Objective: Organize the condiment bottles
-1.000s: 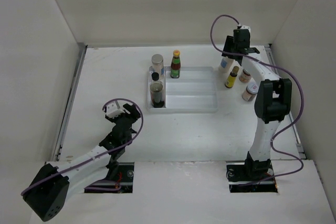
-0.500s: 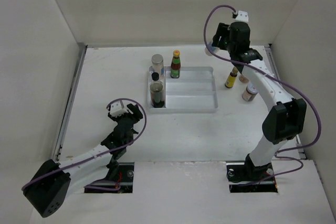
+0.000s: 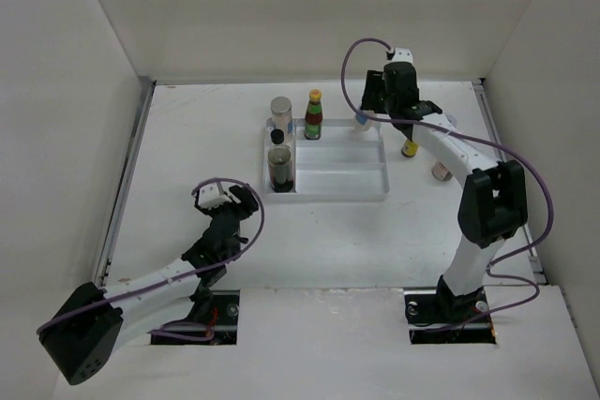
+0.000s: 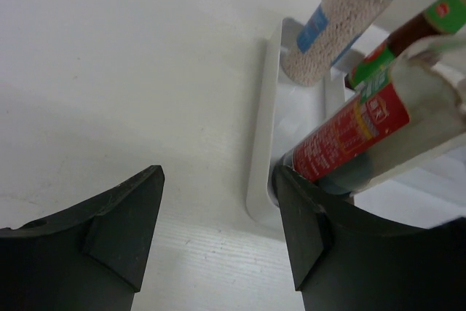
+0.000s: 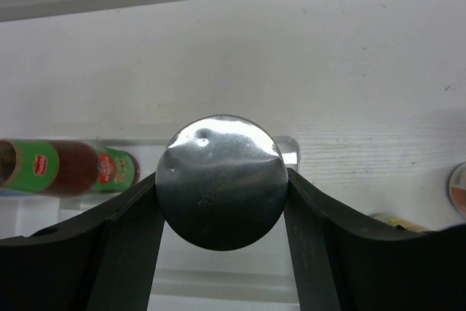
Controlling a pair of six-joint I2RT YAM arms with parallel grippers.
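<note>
My right gripper (image 3: pixel 368 110) is shut on a silver-capped white bottle (image 5: pixel 222 180) and holds it over the back right corner of the white divided tray (image 3: pixel 342 183). In the tray's left part stand a silver-capped jar of white granules (image 3: pixel 281 110), a black-capped bottle and a dark jar, and right of the divider a red sauce bottle with a yellow cap (image 3: pixel 313 115). A yellow bottle (image 3: pixel 410 148) and a jar (image 3: pixel 440 170) stand right of the tray, partly hidden by the right arm. My left gripper (image 3: pixel 240 203) is open and empty, near the tray's front left corner (image 4: pixel 262 180).
The left wrist view shows the granule jar (image 4: pixel 338 27), a red-labelled jar (image 4: pixel 357 132) and the sauce bottle (image 4: pixel 419 30) close ahead. White walls stand on three sides. The tray's part right of the divider holds only the sauce bottle.
My right arm has swung left with the silver-capped bottle, from the group right of the tray to over the tray's back right corner. My left arm has barely moved.
</note>
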